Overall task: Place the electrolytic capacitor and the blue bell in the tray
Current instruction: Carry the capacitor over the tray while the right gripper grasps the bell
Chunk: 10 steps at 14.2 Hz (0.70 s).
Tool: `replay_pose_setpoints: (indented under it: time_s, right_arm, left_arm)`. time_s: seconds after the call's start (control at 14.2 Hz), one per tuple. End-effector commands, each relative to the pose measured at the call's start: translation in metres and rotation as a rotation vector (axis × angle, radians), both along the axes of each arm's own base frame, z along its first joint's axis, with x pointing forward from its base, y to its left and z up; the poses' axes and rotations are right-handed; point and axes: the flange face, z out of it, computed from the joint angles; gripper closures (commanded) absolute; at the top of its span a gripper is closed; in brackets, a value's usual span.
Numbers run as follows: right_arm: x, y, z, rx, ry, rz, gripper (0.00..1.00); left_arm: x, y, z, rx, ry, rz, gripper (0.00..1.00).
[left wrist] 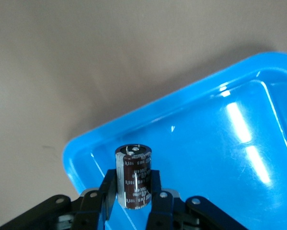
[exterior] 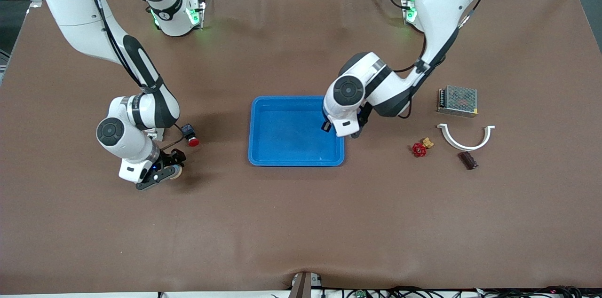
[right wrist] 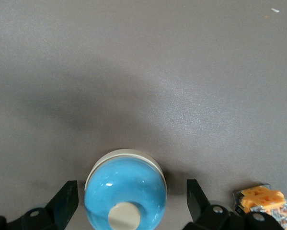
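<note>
So my left gripper (left wrist: 133,201) is clamped on the electrolytic capacitor (left wrist: 133,176), a dark brown can held upright near the bottom middle of the left wrist frame. In the front view that gripper (exterior: 339,129) sits just right of center, over the tray's edge at the left arm's end. The tray (left wrist: 191,124) fills the lower right of the wrist frame, and the capacitor hangs just inside its rounded corner.

To do this step well, I'd say drift a bit more toward the middle of the tray before letting go, and get low first. A round can like this probably tips and rolls if dropped from height, and the corner rim is close.

My right gripper (right wrist: 129,203) has its fingers spread wide on either side of the blue bell (right wrist: 125,191), bottom middle of the right wrist frame, not pinching it as far as I can tell. In the front view the bell (exterior: 176,172) is lower left, on the brown mat well apart from the tray.

Tray (exterior: 263,114) itself looks empty right now, just glossy blue with glare, nothing resting in it yet
</note>
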Motion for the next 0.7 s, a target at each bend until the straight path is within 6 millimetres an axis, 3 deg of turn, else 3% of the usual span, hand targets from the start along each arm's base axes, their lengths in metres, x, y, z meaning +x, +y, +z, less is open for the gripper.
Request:
replay_pose_setpoints:
  time_s: [0.0, 0.21, 0.49, 0.56, 0.63]
  right_arm:
    - [0.002, 0.001, 0.001, -0.001, -0.007, 0.015, 0.14]
    - [0.002, 0.001, 0.001, -0.001, -0.007, 0.013, 0.35]
    - [0.005, 0.002, 0.005, 0.000, -0.007, 0.003, 0.48]
    - [0.007, 0.002, 0.008, 0.003, -0.011, -0.001, 0.48]
    - [0.008, 0.004, 0.010, 0.007, -0.002, -0.005, 0.48]
  left_arm:
    - [0.002, -0.015, -0.010, 0.010, -0.010, 0.043, 1.00]
    - [-0.004, -0.021, -0.024, 0.031, -0.009, 0.098, 1.00]
    - [-0.012, -0.024, -0.046, 0.087, -0.015, 0.103, 1.00]
    - [-0.011, -0.022, -0.047, 0.088, -0.014, 0.107, 0.86]
    - [-0.009, -0.020, -0.048, 0.088, -0.010, 0.114, 0.60]
